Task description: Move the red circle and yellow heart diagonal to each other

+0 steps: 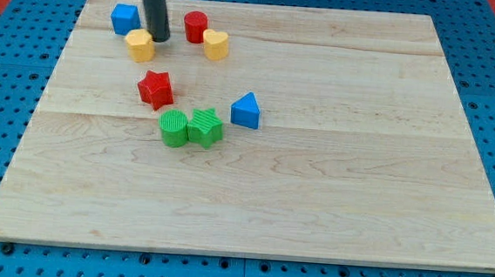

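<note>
The red circle [195, 26] sits near the view's top left of the wooden board. The yellow heart [216, 44] touches it on its lower right side. My tip [161, 38] comes down from the view's top, left of the red circle and just right of and above a yellow hexagon block [140, 44]. The tip stands apart from the red circle and close to the yellow hexagon.
A blue block [125, 18] lies at the far top left. A red star [156, 88] lies below the hexagon. A green cylinder [173, 127] and a green star [205, 126] touch each other mid-board, with a blue triangle [246, 110] to their right. The board's [359, 164] edges border a blue pegboard.
</note>
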Robot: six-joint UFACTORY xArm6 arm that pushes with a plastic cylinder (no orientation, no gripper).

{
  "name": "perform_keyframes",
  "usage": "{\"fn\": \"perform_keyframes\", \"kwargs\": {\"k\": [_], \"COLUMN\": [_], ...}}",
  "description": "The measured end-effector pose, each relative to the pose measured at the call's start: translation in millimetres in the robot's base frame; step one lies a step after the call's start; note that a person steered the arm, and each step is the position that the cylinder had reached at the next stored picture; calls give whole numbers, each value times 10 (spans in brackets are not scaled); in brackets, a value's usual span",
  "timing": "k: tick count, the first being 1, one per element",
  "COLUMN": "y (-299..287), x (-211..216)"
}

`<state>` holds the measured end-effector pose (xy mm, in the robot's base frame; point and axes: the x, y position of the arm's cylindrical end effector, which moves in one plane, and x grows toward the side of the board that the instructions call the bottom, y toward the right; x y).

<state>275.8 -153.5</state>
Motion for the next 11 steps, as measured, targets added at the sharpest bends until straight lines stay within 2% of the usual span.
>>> {"fn": "perform_keyframes", "kwargs": {"k": [1,2,3,4,6,8,11], "y": [267,486,1028,1166,712,716,624], "x": [-161,-161,-161,-24,-97,413,461]}}
